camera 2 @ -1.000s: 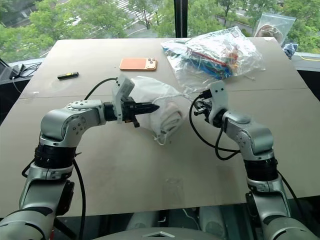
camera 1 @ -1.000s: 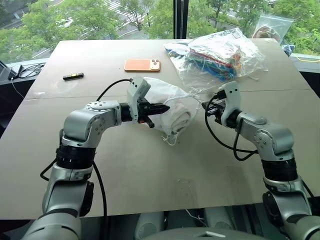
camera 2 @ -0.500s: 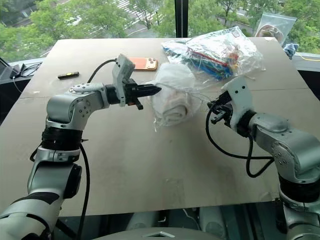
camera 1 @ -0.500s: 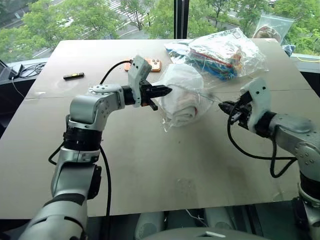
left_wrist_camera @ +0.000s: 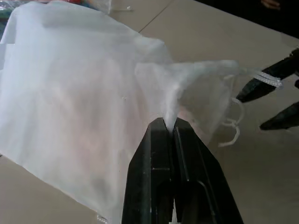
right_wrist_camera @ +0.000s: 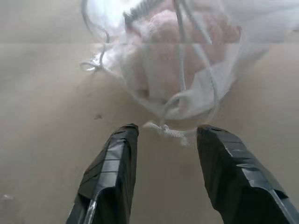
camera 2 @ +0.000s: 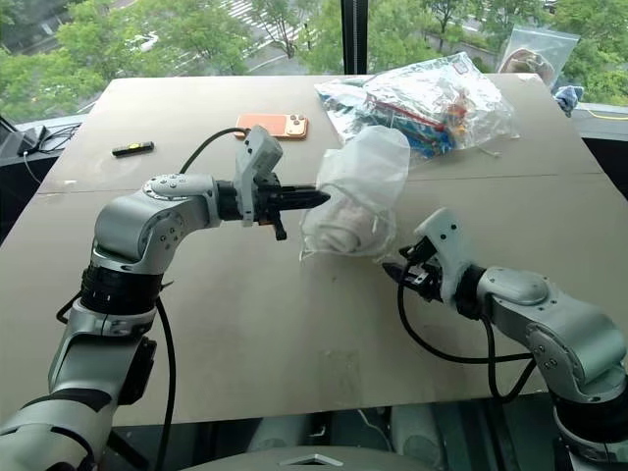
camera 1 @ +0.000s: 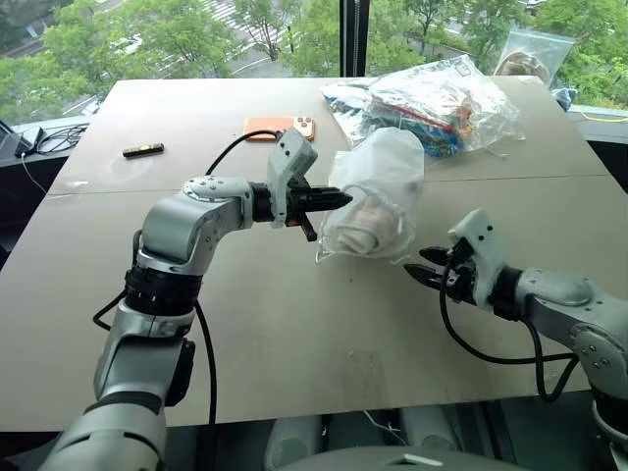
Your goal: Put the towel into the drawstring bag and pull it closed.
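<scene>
- Eye views: the left pincer point(camera 1: 339, 199), black fingers together, pinches the thin translucent drawstring bag point(camera 1: 378, 186), lifted over the matte brown bench point(camera 1: 294, 324); the rolled ribbed towel point(camera 1: 368, 218) sits inside.
- Left wrist view: gauzy fabric bunches at the clamped tips.
- Right wrist view: the right pincer point(right_wrist_camera: 166, 135) stands apart, knotted white cords point(right_wrist_camera: 170, 132) between its ridged fingers.

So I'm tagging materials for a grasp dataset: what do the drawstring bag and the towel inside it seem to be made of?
Drawstring bag: thin, matte white fabric, probably a sheer synthetic or nonwoven; the rolled cloth shows through it and it creases softly where the left gripper pinches it. Its cords look like braided white string. Towel: cream cloth, apparently soft and thick, judging by its plump roll; its weave is veiled by the bag.
</scene>
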You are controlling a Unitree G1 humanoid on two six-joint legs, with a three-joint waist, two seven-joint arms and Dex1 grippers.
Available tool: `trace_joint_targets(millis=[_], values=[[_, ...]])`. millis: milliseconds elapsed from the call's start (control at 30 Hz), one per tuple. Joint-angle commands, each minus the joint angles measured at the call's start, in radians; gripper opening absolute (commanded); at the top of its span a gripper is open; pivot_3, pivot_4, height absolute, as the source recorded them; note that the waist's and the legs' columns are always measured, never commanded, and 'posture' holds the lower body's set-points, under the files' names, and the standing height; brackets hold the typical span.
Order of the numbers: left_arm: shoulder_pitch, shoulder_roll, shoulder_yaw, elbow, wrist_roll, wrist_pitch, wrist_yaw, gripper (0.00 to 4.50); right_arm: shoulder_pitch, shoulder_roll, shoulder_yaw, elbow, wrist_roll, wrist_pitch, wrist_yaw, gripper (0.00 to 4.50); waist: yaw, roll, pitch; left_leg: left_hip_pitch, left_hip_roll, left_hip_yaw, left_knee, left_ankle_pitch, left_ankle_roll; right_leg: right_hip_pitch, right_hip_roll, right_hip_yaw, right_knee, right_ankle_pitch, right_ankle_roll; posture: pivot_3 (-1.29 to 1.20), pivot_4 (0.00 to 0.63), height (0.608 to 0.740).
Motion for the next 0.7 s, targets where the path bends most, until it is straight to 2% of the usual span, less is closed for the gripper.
trace_joint_targets(millis=[33, 167, 300, 700], values=[[-0.009, 0.001, 0.015, -0.043, -0.002, -0.016, 0.001, 0.0, -0.018, 0.027, -0.066, 0.046, 0.007, -0.008, -0.032, 2.2, 0.0, 0.0, 0.0, 0.0, 0.0, 0.0, 0.0, 0.0, 0.0, 0.0, 0.0, 0.0, 0.0, 0.0, 0.0, 0.0, 0.15, 0.74], [-0.015, 0.0, 0.014, -0.034, 0.001, -0.019, -0.001, 0.0, -0.036, 0.038, -0.048, 0.085, -0.004, -0.021, -0.038, 2.2, -0.001, 0.0, 0.0, 0.0, 0.0, 0.0, 0.0, 0.0, 0.0, 0.0, 0.0, 0.0, 0.001, 0.0, 0.0, 0.0, 0.15, 0.74], [-0.022, -0.003, 0.015, -0.031, 0.002, -0.02, -0.001, 0.0, -0.073, 0.041, 0.033, 0.157, -0.069, -0.057, -0.045, 2.2, -0.002, 0.0, 0.0, 0.001, 0.0, 0.001, 0.0, 0.0, 0.0, 0.0, 0.0, 0.001, 0.001, 0.0, 0.0, 0.0, 0.15, 0.74], [-0.018, -0.003, 0.014, -0.028, 0.007, -0.025, -0.004, 0.0, -0.128, 0.138, 0.083, 0.251, -0.112, -0.089, -0.06, 2.2, -0.002, 0.0, 0.0, 0.001, 0.0, 0.0, 0.0, 0.0, 0.0, 0.0, 0.0, 0.0, 0.002, 0.0, 0.0, 0.0, 0.15, 0.74]])
